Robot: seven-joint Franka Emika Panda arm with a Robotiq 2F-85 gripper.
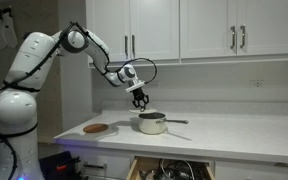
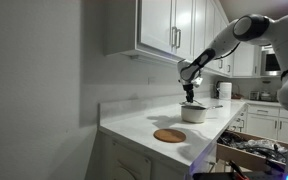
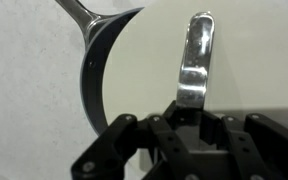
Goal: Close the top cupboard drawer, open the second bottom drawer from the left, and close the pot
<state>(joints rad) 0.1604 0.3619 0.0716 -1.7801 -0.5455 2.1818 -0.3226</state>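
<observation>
Since the fingers (image 3: 162, 130) are closed on a thin shiny metal strip, which I take to be the grip of the lid (image 3: 194, 55), the step in hand looks like closing the pot (image 1: 151, 124). The pot stands on the white surface (image 1: 234, 130) at lower centre in both exterior views, nearly under the arm's tip. Its long handle (image 1: 176, 121) points toward the right of the frame, and a brown disc (image 1: 96, 128) lies apart from it on the left. At the bottom edge a drawer (image 1: 169, 168) is pulled out, and the cupboard doors (image 1: 154, 25) along the top look shut, so those parts seem done.

The lid does not rest on the rim yet but hangs just above it. In the wrist view the dark rim (image 3: 89, 85) curves down the left half only, so centring is hard to judge there. To do this well, keep the lid level, shift it over the pot, then lower it straight down. Let go only once it sits evenly all round. Then spread the fingers gently and lift straight up, so the lid is not dragged and the light pot is not nudged sideways.
</observation>
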